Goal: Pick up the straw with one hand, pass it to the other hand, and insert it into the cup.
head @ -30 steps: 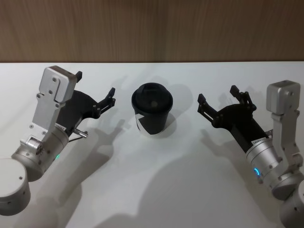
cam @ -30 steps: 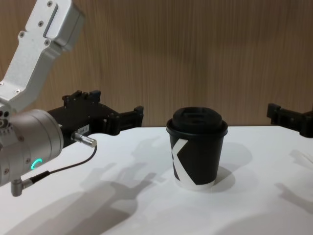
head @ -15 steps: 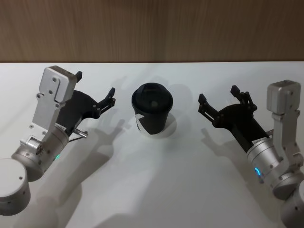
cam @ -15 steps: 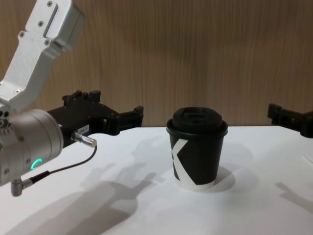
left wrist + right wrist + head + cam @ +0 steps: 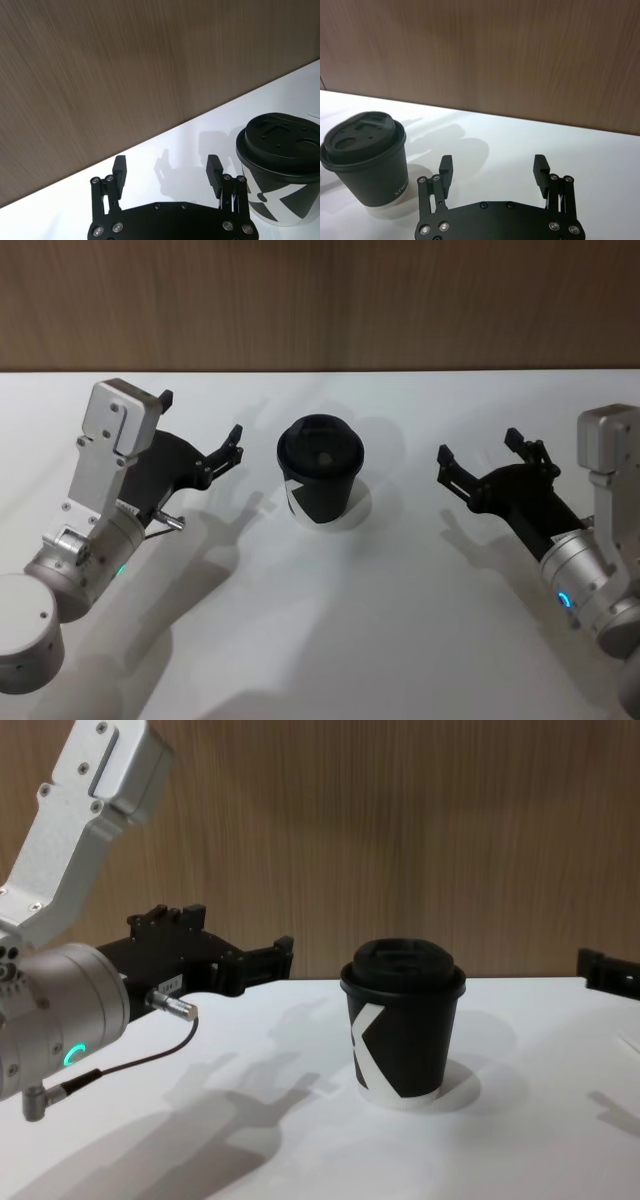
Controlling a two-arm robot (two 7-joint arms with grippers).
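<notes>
Though cropped in chest view, the right tool (image 5: 477, 444) gapes.

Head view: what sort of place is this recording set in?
Probably a robot test bench, not a café: a plain white table, a wood-panel wall behind it, and one lidded black cup standing between the left gripper and the right gripper, both open.

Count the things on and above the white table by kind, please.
Black paper cup with domed lid: 1
Black robot grippers: 2 (left gripper left of the cup, right gripper right of it, both open)
Straw: 1
Total: 4
</notes>
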